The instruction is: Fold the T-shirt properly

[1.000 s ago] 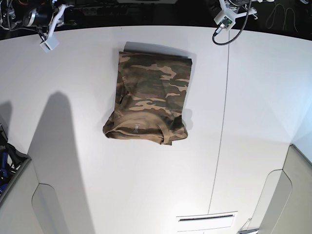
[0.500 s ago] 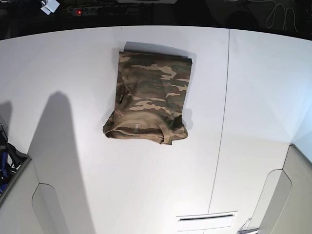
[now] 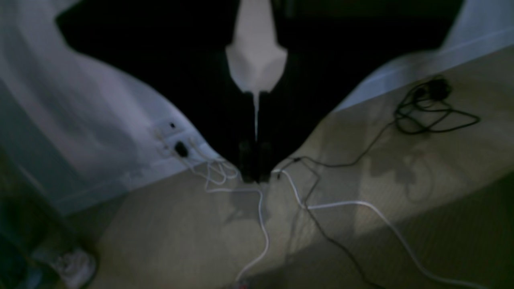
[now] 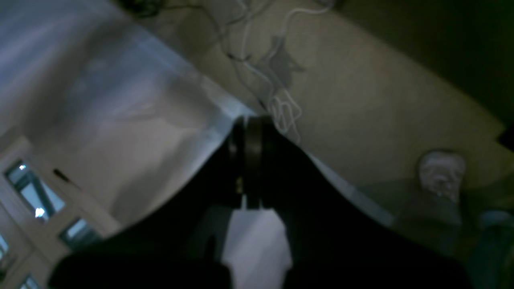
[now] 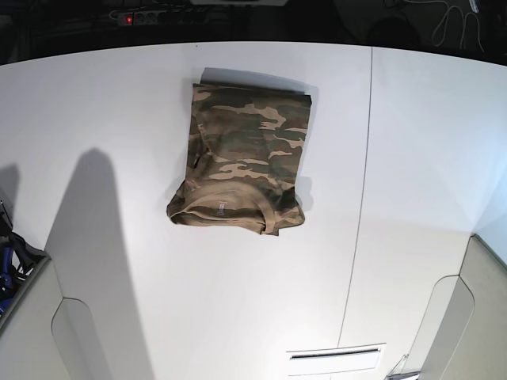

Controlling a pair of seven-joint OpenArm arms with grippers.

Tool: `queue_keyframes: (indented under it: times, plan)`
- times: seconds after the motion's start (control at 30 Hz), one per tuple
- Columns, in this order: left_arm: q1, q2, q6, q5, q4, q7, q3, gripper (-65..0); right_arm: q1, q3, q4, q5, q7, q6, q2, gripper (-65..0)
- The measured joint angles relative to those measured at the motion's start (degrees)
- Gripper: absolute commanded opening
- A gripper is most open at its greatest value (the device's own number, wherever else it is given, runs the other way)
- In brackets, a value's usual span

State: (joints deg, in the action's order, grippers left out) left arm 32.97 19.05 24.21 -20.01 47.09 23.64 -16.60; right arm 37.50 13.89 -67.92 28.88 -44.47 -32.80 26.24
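1. One folded T-shirt lies on the white table, toward the far edge and a little left of the seam that runs down the tabletop; only the base view shows it.
2. Neither arm appears in the base view. The wrist views look away from the table, down on a beige floor strewn with white and black cables.
3. Left gripper, seen from its own camera, is clenched, the fingers meeting along a thin line with nothing between them.
4. Right gripper is likewise closed and empty, its dark fingers pressed together against a blurred wall and floor.
5. Camouflage cloth is folded into a rough rectangle, the ribbed collar at its near end. A small tag sits just below the collar, too small to read.
6. Something pale on the floor in the right wrist view may be a shoe; the blur leaves it uncertain.
7. Bare tabletop surrounds the shirt on all sides, with the widest room toward the near edge. A power strip with a red light lies beyond the far edge.
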Motion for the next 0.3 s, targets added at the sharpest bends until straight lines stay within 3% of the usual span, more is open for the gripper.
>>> queue_keyframes:
  times: [0.13,0.3]
  plan:
    - [-1.62,-3.65,0.02,-0.13,-0.61,-0.13,-0.59,-63.7,-5.53,-0.17,8.7,-5.79,2.01,0.5,-1.05,-65.0]
    - [-2.38,-5.2,0.07,-0.11,-0.61,-0.09,-0.63,-63.7,-10.86,-0.2,14.51,-6.12,2.01,0.44,-2.21,-65.0]
